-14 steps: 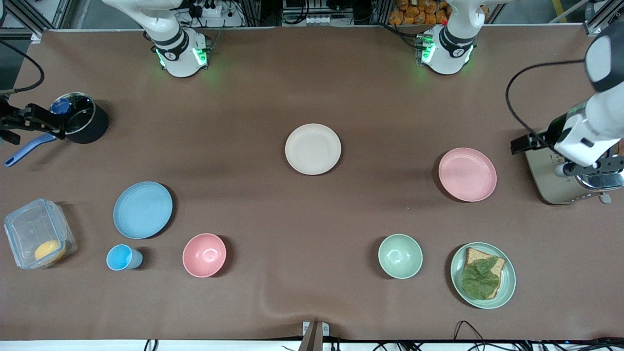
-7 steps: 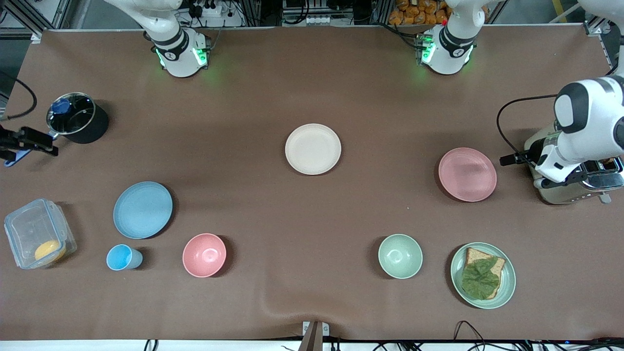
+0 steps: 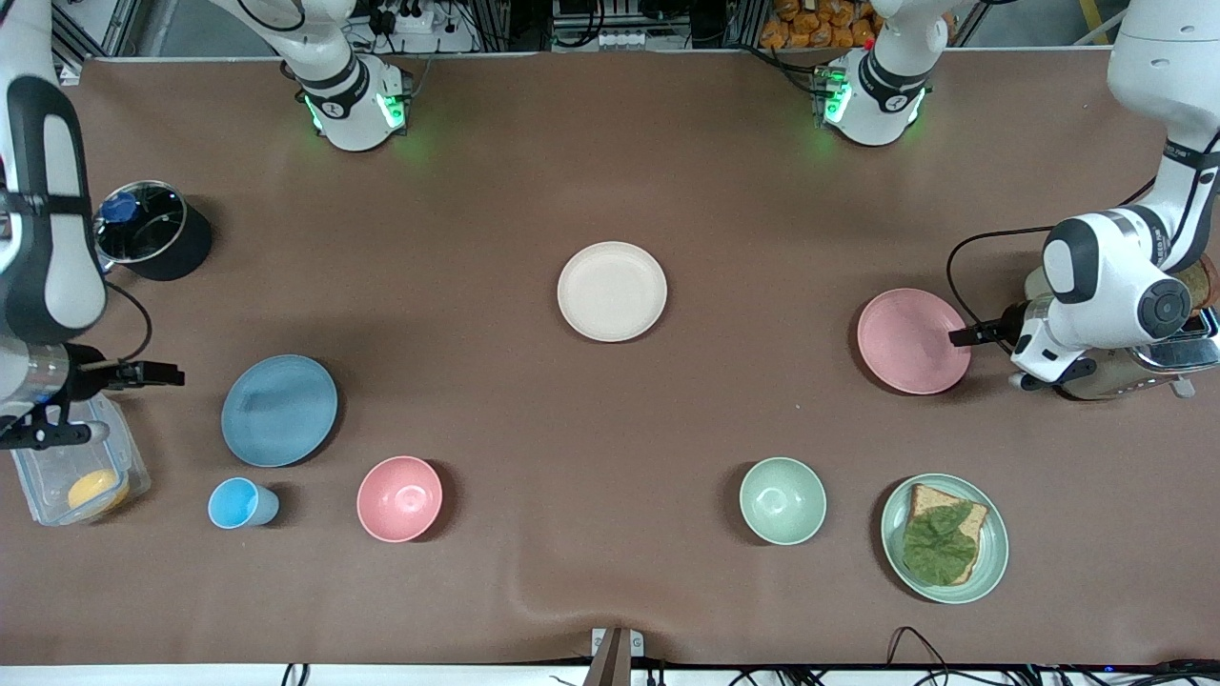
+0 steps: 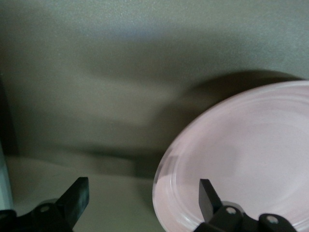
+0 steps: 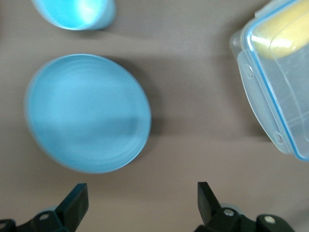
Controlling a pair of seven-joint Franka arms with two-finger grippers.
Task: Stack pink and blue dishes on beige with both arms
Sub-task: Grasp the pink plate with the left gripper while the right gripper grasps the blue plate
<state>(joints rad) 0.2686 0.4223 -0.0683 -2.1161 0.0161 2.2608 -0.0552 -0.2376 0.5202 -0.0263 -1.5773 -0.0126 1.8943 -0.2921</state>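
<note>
The beige plate lies bare at the table's middle. The pink plate rests flat toward the left arm's end. My left gripper is open and low at that plate's rim; in the left wrist view the gripper straddles the edge of the pink plate, one finger over the plate, one over the table. The blue plate lies toward the right arm's end. My right gripper is open over bare table beside it; in the right wrist view the gripper holds nothing, a short gap from the blue plate.
A blue cup and a pink bowl stand nearer the camera than the blue plate. A clear lidded box sits under the right wrist. There is also a black pot, a green bowl, a green plate with bread, and a toaster.
The left gripper has swung from over the toaster to the pink plate's rim. The right gripper has moved from beside the pot to beside the blue plate. No dish has moved.
</note>
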